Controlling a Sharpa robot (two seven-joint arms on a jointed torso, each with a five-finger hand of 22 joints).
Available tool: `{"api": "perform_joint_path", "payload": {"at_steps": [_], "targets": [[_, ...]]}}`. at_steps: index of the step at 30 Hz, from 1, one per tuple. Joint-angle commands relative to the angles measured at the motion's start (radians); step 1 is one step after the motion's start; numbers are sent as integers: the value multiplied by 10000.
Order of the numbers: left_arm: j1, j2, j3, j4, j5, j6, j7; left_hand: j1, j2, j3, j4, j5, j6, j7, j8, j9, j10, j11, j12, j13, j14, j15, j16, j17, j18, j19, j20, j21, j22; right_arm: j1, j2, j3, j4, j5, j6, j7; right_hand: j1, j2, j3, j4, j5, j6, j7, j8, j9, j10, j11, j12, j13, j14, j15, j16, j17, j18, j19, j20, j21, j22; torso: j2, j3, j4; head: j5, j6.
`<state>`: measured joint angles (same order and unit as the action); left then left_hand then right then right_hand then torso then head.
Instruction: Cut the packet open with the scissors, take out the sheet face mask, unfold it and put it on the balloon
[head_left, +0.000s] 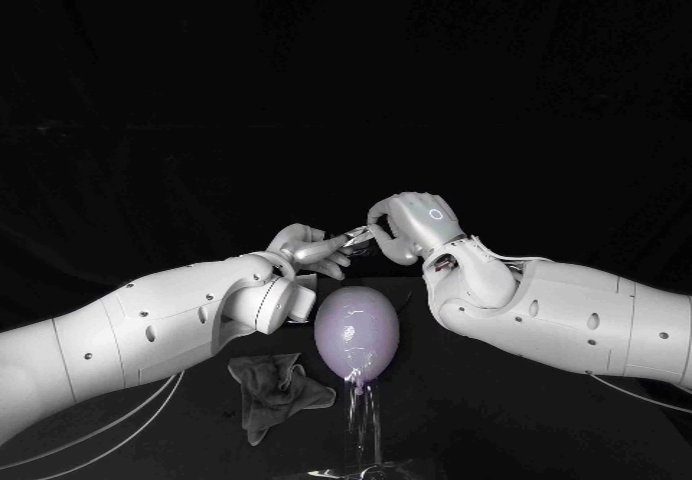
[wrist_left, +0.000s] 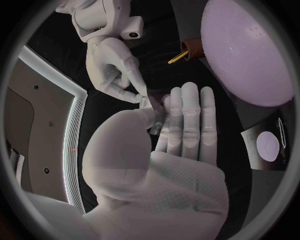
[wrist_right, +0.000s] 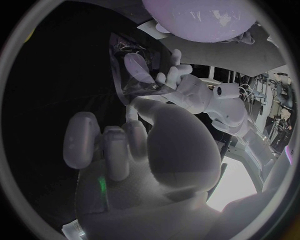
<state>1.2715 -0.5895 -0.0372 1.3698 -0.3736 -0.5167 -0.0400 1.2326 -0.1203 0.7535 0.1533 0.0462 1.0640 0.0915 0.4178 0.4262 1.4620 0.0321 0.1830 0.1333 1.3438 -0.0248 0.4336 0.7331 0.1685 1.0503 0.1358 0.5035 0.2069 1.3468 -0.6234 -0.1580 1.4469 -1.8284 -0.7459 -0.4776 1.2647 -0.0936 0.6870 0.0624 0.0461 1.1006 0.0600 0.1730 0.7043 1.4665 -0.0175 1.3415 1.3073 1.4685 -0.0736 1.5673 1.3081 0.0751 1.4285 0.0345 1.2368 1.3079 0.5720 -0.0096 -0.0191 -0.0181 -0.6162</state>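
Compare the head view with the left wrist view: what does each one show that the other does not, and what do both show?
The head view adds a dark crumpled cloth beside the clear stand under the pale purple oval balloon. The left wrist view adds a brown object with a yellow stick close to that balloon, and a dark flat card bearing a pale purple circle. Both share the balloon, and the left robot hand and right robot hand pinching one thin translucent sheet between them; packet or mask, I cannot tell.
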Motion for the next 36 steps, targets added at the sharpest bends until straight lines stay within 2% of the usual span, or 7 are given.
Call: {"api": "perform_joint_path", "payload": {"at_steps": [1, 4, 9, 24, 33, 35, 36], "targets": [[12, -39, 2, -12, -499, -87, -5, -23, -108, 1006, -931, 57, -36, -33, 68, 74, 245, -148, 68, 16, -5, -65, 95, 14, 59, -153, -21, 190, 131, 65, -142, 28, 34, 900, -22, -88, -87, 99, 178, 41, 26, 302, -88, 485, 363, 477, -72, -337, 1282, 1023, -63, 35, 2626, -25, -101, -12, -255, 1181, -6, -2, -7, 2, 19], [17, -25, 2, -18, -474, -119, 58, -53, -130, 1050, -953, 62, -40, -40, 95, 112, 253, -156, 98, 23, -11, -73, 147, 19, 56, -223, -27, 299, 207, 87, -194, 27, 180, 1164, -24, 210, -271, -233, 71, 56, 33, -69, 21, 296, 305, 374, 14, -710, 1096, 980, -22, -52, 2443, 31, -242, -5, -568, 1065, -2, -3, -4, -3, 20], [24, -8, 2, -62, -374, -211, 148, -206, -213, 1271, -1051, 93, -34, -69, 183, 241, 273, -200, 211, 55, -25, -101, 335, 27, 59, -468, -42, 698, 486, 141, -377, 23, 488, 1449, -138, 818, -1267, -1724, -1154, 468, 29, -1335, 545, -520, -69, -228, 461, -2355, 297, 740, 351, -489, 1612, 232, -967, 204, -2068, 490, -4, -5, 3, -40, 44], [74, 48, 0, -351, -773, -238, 10, -1286, -341, 1938, -1474, 1428, 159, -243, 475, 655, 399, -341, 775, 282, 24, -248, 1075, 78, 97, -1165, -17, 1786, 1230, 313, -1638, 10, 1742, 2792, -778, 3748, 440, -778, -900, 387, 76, -773, 604, -788, -573, -3180, 535, -8749, -3342, -496, 433, -2428, -1181, 940, -2973, 488, -6241, -1186, 0, 6, 4, 20, 40], [100, 137, -2, -460, -1293, -116, -335, -2027, -367, 2090, -1867, 2691, 415, -424, 728, 904, 463, -521, 1447, 601, 165, -411, 1688, 229, 124, -1334, -14, 2142, 1442, 342, -1907, 8, 2465, 1979, 604, 4538, 1376, -91, 327, -550, 107, -472, 623, -677, -509, -1535, 559, -10998, -6353, 569, 439, -1168, 555, 323, -884, 355, -2396, 502, 2, 0, 0, 8, 36], [107, 158, -2, -479, -1410, -92, -412, -2107, -366, 2105, -1929, 2817, 437, -445, 762, 935, 460, -536, 1537, 644, 172, -429, 1764, 250, 126, -1336, -25, 2194, 1471, 346, -1843, 8, 2542, 1621, 965, 4369, 1001, -384, 182, -532, 1439, -314, 483, -659, -555, -835, 403, -10340, -5918, 678, 282, -944, 884, 218, -594, 286, -1733, 802, 3, -2, 3, 9, 35], [109, 168, -3, -485, -1467, -81, -445, -2221, -358, 2125, -2019, 2980, 464, -474, 810, 979, 456, -562, 1668, 707, 173, -453, 1876, 279, 129, -1343, -45, 2277, 1516, 348, -1767, 7, 2561, 1348, 1213, 4167, 873, -441, 64, -586, 1735, -216, 406, -659, -607, -41, 308, -6059, -2928, 798, 221, -630, 1401, 136, -399, 232, -1271, 1005, 6, -3, 7, 7, 38]]}}
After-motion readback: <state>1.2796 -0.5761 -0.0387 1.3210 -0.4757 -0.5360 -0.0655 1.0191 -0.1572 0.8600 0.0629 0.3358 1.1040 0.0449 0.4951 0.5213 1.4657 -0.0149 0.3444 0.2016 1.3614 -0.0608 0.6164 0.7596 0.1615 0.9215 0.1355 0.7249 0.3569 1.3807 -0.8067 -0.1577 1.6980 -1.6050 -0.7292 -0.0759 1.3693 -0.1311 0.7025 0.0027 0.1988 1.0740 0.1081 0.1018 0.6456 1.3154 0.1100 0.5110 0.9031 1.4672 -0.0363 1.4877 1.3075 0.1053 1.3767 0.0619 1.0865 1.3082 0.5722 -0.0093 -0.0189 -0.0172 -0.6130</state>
